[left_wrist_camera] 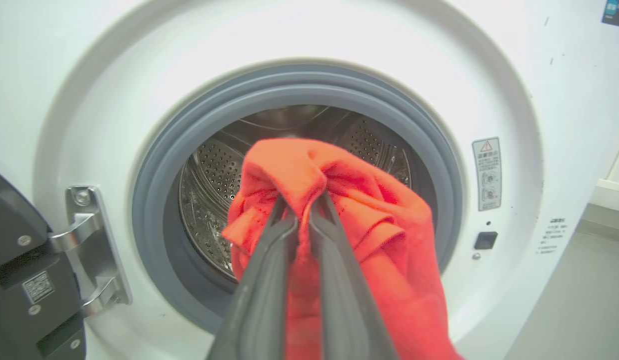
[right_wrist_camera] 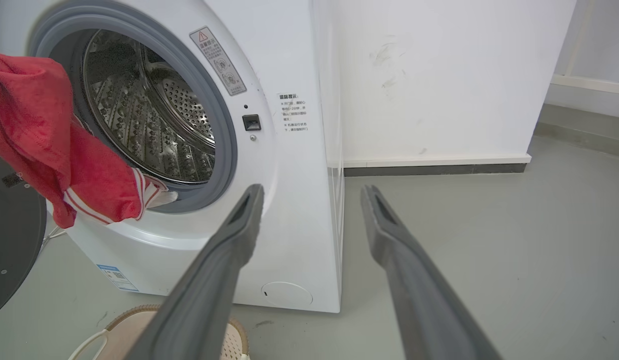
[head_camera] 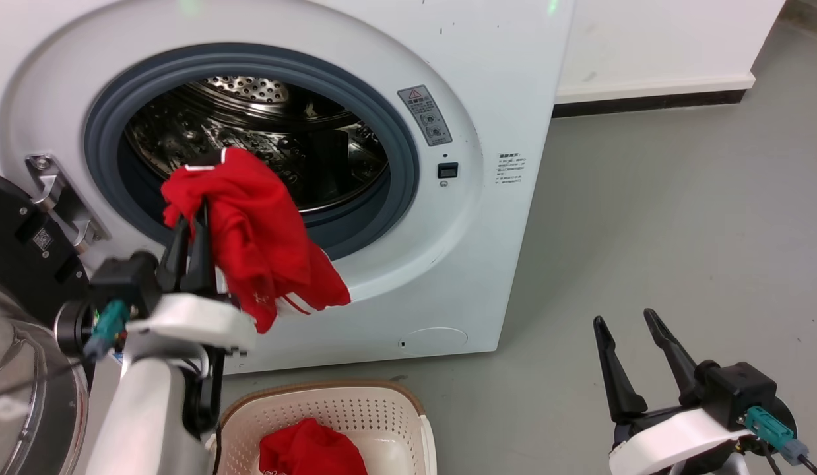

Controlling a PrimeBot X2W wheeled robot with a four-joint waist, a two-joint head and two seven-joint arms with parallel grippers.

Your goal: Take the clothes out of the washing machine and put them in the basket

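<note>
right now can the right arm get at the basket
Probably yes: the right end effector is open and empty, with only bare floor between it and the basket. The left end effector, shut on a garment, is up by the washer.

We can't see the left gripper tips: they're buried in a fold of the red garment, so the actual contact w/ the cloth is hidden. The garment's lower end runs off the bottom edge in the left wrist view. The head view cuts the washing machine at top & left, the door at left and the basket at the bottom. The left forearm covers the basket's left corner. A second red garment inside it is cut off too. Print on the warning sticker is too small for us to read.
</note>
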